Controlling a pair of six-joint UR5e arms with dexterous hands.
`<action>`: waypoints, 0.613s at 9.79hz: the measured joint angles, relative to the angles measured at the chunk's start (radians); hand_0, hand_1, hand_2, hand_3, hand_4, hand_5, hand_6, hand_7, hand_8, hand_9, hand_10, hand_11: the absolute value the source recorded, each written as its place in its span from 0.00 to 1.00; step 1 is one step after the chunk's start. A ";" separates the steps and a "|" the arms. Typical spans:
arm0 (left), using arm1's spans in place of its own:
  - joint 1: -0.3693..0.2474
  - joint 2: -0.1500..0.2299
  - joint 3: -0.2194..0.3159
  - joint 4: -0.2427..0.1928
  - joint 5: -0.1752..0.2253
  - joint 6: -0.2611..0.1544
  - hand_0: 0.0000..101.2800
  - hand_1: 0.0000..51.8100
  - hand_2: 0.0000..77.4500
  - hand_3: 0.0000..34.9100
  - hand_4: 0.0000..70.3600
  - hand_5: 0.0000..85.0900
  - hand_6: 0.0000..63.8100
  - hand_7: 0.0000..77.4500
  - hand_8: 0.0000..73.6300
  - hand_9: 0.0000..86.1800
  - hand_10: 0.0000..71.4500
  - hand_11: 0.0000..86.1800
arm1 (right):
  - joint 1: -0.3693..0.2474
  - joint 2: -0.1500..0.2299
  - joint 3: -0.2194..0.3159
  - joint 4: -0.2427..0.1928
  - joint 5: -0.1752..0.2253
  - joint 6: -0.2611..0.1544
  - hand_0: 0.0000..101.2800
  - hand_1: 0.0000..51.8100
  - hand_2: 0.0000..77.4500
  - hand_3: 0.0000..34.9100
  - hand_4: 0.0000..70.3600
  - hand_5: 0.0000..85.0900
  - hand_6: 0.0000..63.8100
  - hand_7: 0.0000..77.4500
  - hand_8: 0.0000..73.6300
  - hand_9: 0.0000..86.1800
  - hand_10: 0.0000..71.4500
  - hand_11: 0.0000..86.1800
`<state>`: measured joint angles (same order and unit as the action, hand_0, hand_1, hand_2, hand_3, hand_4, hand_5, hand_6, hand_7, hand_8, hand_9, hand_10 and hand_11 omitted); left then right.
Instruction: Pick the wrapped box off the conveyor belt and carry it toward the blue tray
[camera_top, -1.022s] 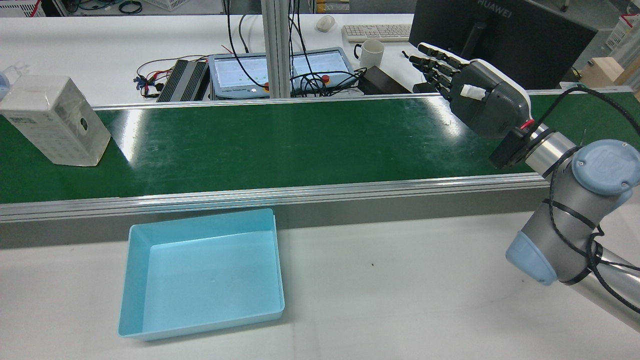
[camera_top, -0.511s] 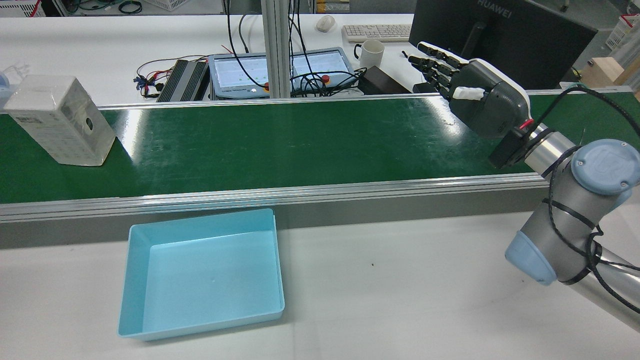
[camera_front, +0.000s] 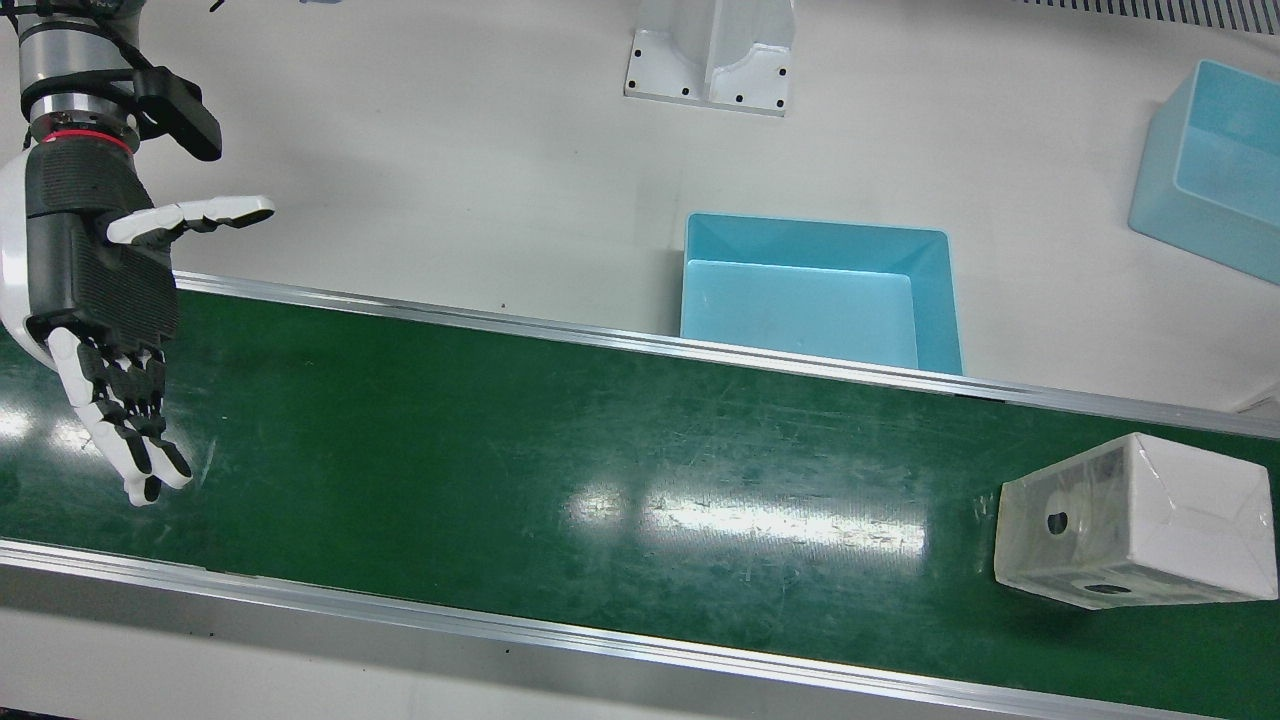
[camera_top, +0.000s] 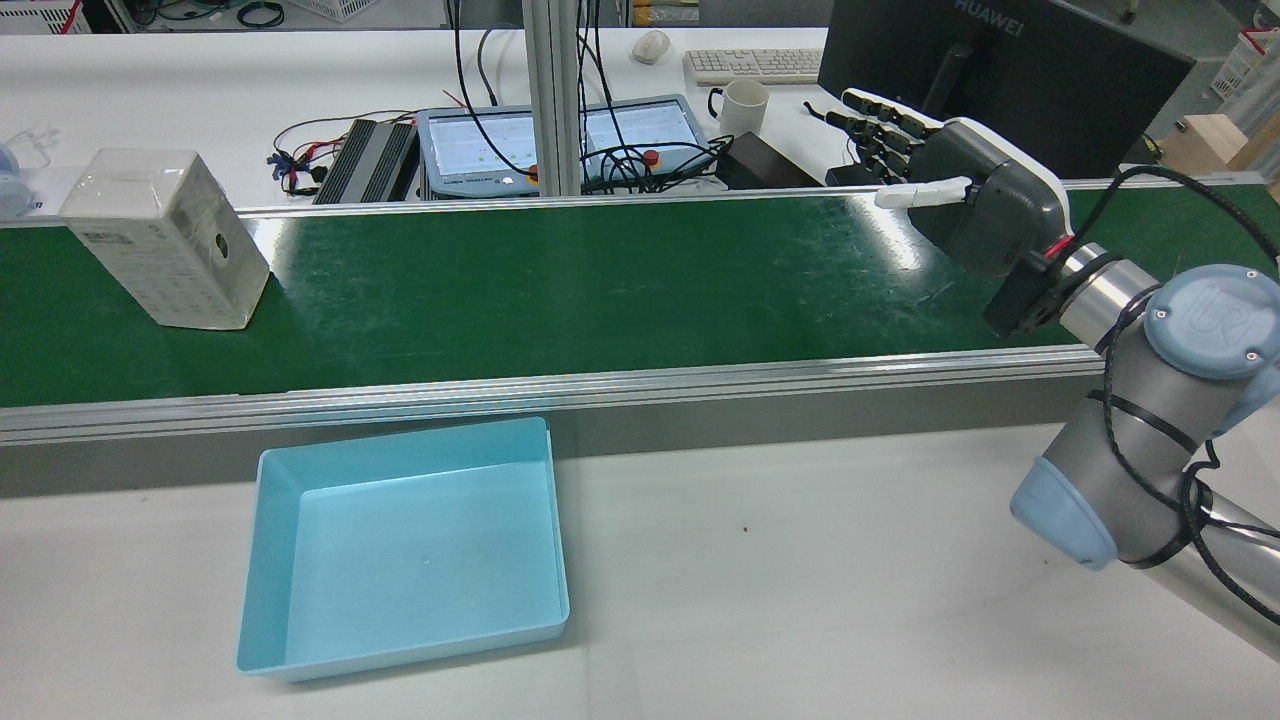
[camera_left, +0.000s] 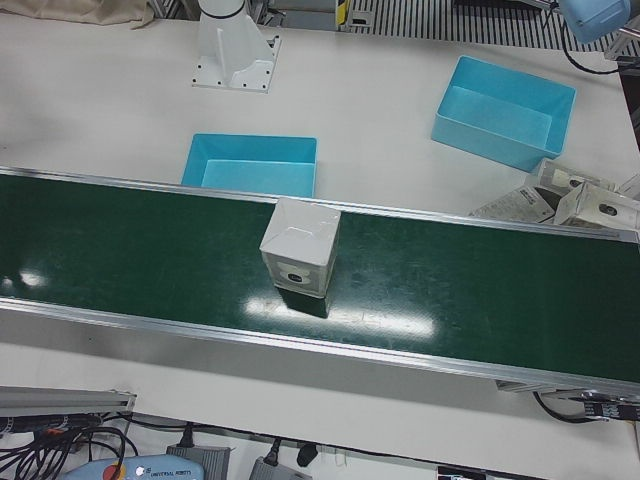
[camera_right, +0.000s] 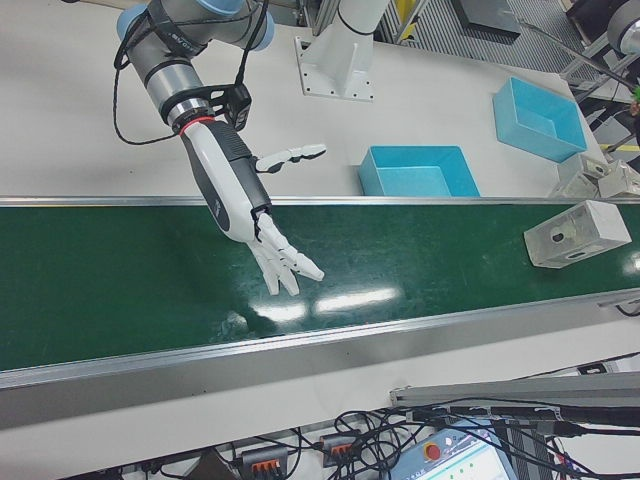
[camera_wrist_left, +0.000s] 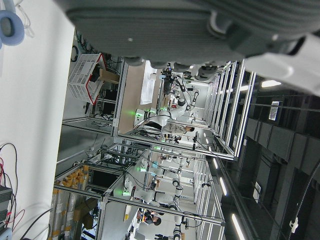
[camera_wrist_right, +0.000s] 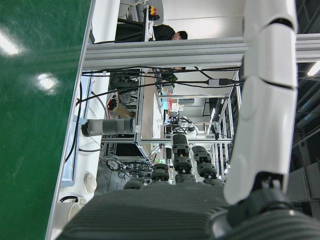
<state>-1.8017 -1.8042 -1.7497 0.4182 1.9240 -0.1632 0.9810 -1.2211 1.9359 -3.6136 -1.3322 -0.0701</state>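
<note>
The wrapped box (camera_top: 165, 240) is white under clear film and stands on the green conveyor belt (camera_top: 600, 290) at the far left of the rear view. It also shows in the front view (camera_front: 1130, 525), left-front view (camera_left: 300, 245) and right-front view (camera_right: 580, 232). The blue tray (camera_top: 400, 445) sits on the white table just before the belt and holds nothing. My right hand (camera_top: 975, 200) hovers over the belt's right end, open, fingers straight, thumb out, far from the box. It also shows in the front view (camera_front: 100, 300). My left hand (camera_wrist_left: 200, 25) shows only as a palm edge in its own view.
A second, deeper blue tray (camera_left: 505, 95) stands on the table far from the belt, with several more wrapped boxes (camera_left: 580, 200) beside it. A monitor (camera_top: 1010, 70), mug (camera_top: 742, 105) and cables lie beyond the belt. The arm pedestal (camera_front: 712, 50) stands behind the tray.
The box has travelled along the belt toward the rear view's right. My right hand has stayed at the same height and its thumb has swung out to the side.
</note>
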 joint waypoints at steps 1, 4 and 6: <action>0.000 0.000 0.000 0.000 0.000 0.000 0.00 0.00 0.01 0.00 0.00 0.01 0.01 0.01 0.01 0.00 0.01 0.01 | 0.000 0.004 0.003 -0.011 0.001 -0.002 0.46 0.25 0.13 0.00 0.09 0.12 0.06 0.17 0.07 0.05 0.00 0.01; 0.000 0.000 0.000 0.000 0.000 0.000 0.00 0.00 0.01 0.00 0.00 0.01 0.01 0.01 0.01 0.00 0.00 0.01 | -0.001 0.006 0.006 -0.020 0.002 -0.002 0.46 0.21 0.10 0.00 0.05 0.12 0.07 0.18 0.07 0.07 0.00 0.01; 0.000 0.000 0.000 0.000 0.000 0.000 0.00 0.00 0.01 0.00 0.00 0.01 0.00 0.01 0.01 0.00 0.01 0.01 | -0.001 0.006 0.007 -0.020 0.002 -0.002 0.46 0.21 0.10 0.00 0.08 0.12 0.07 0.18 0.07 0.06 0.00 0.01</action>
<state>-1.8017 -1.8042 -1.7497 0.4182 1.9240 -0.1632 0.9802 -1.2147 1.9431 -3.6339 -1.3300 -0.0721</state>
